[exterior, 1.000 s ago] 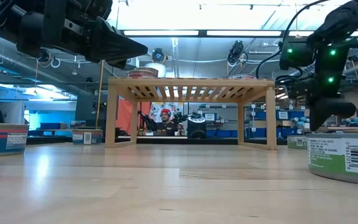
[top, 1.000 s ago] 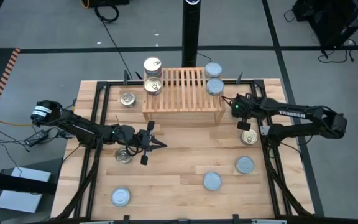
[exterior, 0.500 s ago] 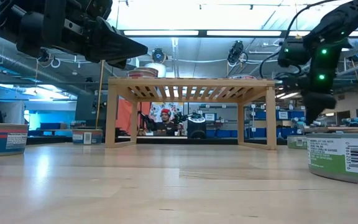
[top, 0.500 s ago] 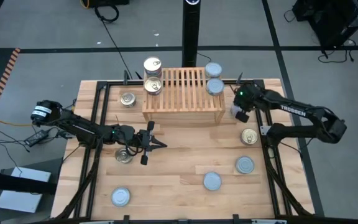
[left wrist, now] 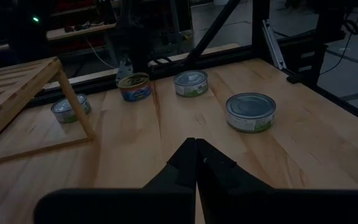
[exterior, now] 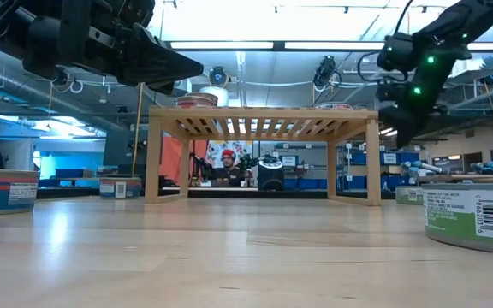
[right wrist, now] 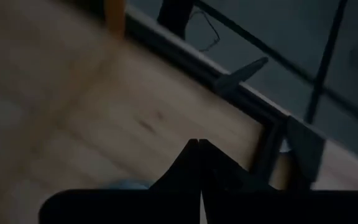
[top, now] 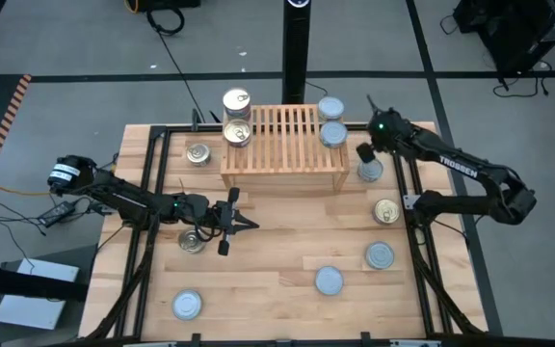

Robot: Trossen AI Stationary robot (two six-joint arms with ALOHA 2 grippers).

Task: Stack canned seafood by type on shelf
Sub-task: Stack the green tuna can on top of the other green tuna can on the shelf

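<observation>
The light-wood shelf stands at the table's far middle. A gold-lidded tin and a silver-lidded tin sit at its left and right ends, with two more tins just beyond them. Other tins lie on the table: gold ones and silver ones. My right gripper hangs shut and empty beside the shelf's right end, above a silver tin. My left gripper is shut and empty over the table's left middle.
A black frame rail runs along the table's right side under my right arm, and another along the left. The bare tabletop lies in front of the shelf. A person sits in the room beyond.
My right gripper has risen and gone toward the table's far edge along the shelf's right end, rolling as it went and staying shut. A silver tin that the arm hid now shows on the table below it.
</observation>
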